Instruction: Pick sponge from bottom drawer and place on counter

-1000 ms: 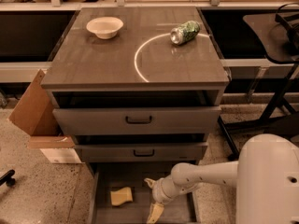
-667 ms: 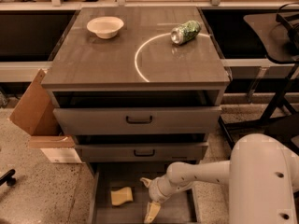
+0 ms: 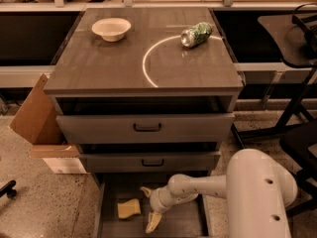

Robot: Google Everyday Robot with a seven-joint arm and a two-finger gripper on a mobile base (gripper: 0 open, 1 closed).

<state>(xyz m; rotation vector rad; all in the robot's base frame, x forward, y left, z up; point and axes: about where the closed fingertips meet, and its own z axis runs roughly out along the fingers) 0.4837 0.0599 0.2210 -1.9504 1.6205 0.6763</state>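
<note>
While the sponge (image 3: 129, 208) lies on the left of the open bottom drawer (image 3: 184, 222), the gripper (image 3: 149, 206) hovers just beside it, jaws spread wide and empty. Up on the counter (image 3: 114, 66) sit a white bowl (image 3: 111, 29) and a green can (image 3: 196, 34).

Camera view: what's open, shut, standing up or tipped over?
Wide grey bottom drawer: pulled open.
Small pale yellow sponge: lying on its floor, not held.
Robot's two-finger hand: open, just right of the sponge.
White round bowl: upright on the dark wood-grain counter.
Crushed green can: on its side.
</note>
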